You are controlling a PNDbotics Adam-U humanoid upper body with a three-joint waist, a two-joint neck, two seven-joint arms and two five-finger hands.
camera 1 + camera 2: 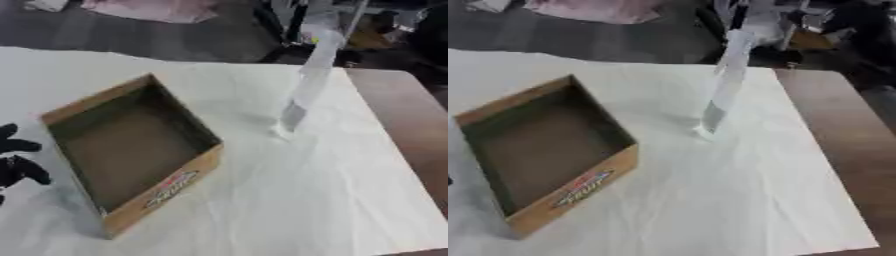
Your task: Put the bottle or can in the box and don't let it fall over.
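My left hand idles at the left edge, holding nothing, while the bottle stands on the table.

Only some dark fingers of my left hand show, spread and relaxed, just beside the box's left wall without clearly touching it. My right hand is out of sight. The cardboard box lies open and empty on the white cloth. The clear bottle, blurred, stands well apart to the box's right, its base on the cloth, tall and leaning slightly toward the far right.
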